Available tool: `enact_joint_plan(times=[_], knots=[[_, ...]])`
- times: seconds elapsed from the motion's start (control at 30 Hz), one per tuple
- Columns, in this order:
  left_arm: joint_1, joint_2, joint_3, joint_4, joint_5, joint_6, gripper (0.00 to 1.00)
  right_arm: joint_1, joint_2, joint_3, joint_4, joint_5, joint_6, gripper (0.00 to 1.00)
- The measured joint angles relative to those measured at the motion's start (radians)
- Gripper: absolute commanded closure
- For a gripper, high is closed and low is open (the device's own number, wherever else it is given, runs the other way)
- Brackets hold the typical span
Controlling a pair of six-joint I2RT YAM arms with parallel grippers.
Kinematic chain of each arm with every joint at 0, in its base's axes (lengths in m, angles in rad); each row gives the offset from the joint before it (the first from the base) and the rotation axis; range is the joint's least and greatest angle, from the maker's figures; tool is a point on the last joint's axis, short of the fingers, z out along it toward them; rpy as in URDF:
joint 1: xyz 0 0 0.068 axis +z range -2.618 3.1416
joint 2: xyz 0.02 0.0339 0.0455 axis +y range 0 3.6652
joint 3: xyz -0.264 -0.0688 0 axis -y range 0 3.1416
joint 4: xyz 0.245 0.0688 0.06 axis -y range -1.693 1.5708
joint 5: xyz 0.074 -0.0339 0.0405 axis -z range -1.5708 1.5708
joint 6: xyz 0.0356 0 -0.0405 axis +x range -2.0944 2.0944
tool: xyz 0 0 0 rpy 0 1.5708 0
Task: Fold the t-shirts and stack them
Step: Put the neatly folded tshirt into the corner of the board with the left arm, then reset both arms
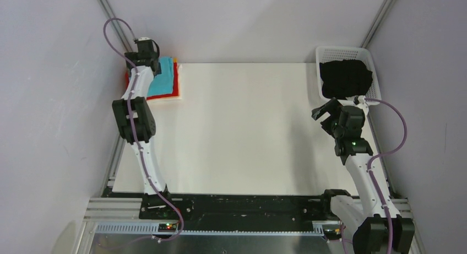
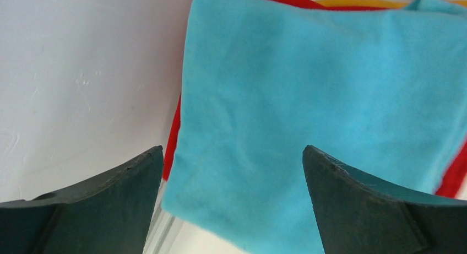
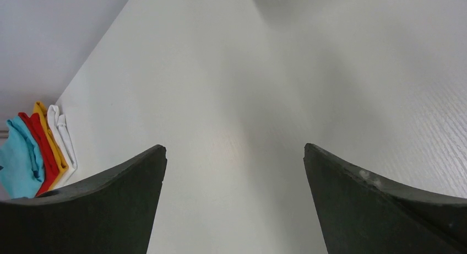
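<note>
Atop the stack (image 3: 49, 144) lies a folded turquoise-blue fabric t-shirt (image 2: 330, 100); one crumpled black t-shirt (image 1: 346, 77) to go; left gripper (image 2: 232, 149), right gripper (image 3: 234, 149) gape empty.

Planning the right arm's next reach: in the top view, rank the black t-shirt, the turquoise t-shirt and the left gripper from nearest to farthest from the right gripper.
1. black t-shirt, in the basket just beyond the right gripper.
2. turquoise t-shirt, top of the stack, far left.
3. left gripper, above that shirt's far-left part.
</note>
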Motion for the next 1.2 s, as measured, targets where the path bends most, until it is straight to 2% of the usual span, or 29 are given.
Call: enact_joint_plan(times=[0.17, 0.37, 0.47, 0.7, 0.8, 0.9, 1.07, 1.2], knots=[[-0.017, -0.176, -0.143, -0.008, 0.076, -0.091, 0.0, 0.005, -0.049, 0.0, -0.054, -0.008, -0.013, 0.01], [-0.108, -0.499, -0.349, 0.038, 0.153, -0.272, 0.0, 0.042, -0.116, 0.0, -0.158, -0.013, -0.044, 0.01], [-0.214, -0.713, -0.564, 0.121, 0.156, -0.354, 0.0, 0.072, -0.157, -0.008, -0.186, -0.019, -0.055, 0.01], [-0.572, -1.265, -1.243, 0.311, 0.09, -0.47, 0.0, 0.109, -0.283, -0.104, -0.206, -0.026, -0.055, 0.01], [-0.618, -1.479, -1.495, 0.309, 0.061, -0.526, 0.0, 0.121, -0.321, -0.153, -0.207, -0.026, -0.052, 0.01], [-0.629, -1.64, -1.674, 0.284, 0.042, -0.57, 0.0, 0.134, -0.353, -0.192, -0.199, -0.025, -0.047, 0.01], [-0.631, -1.799, -1.769, 0.247, 0.023, -0.591, 0.0, 0.141, -0.407, -0.227, -0.199, 0.005, -0.023, 0.01], [-0.631, -1.831, -1.769, 0.266, 0.004, -0.597, 0.0, 0.141, -0.457, -0.25, -0.182, 0.032, -0.013, 0.01]])
